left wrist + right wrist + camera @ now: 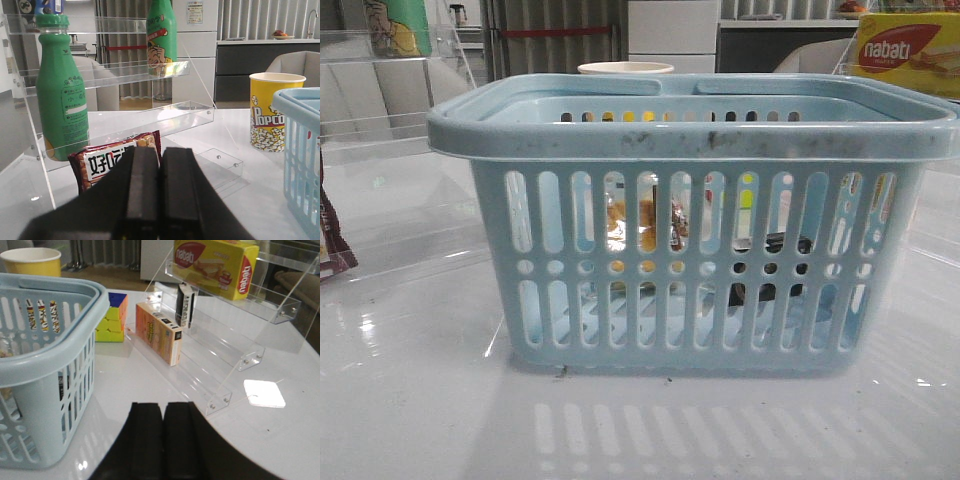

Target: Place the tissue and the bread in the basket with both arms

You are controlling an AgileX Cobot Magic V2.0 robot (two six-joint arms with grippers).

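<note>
The light-blue basket [690, 135] stands in the middle of the table and fills the front view. Through its slots I see golden-tan bread [630, 225] lying inside at the left, and a dark block, the tissue [775, 245], inside at the right. My left gripper [160, 155] is shut and empty, to the left of the basket [300, 102]. My right gripper [163, 407] is shut and empty, to the right of the basket [30, 365]. Neither gripper shows in the front view.
By the left gripper are a reddish-brown snack packet [112, 157], a green bottle [62, 95] on a clear shelf, and a popcorn cup [272, 112]. By the right gripper are a clear shelf with a nabati box [215, 265], an orange box [157, 332] and a colour cube [112, 320].
</note>
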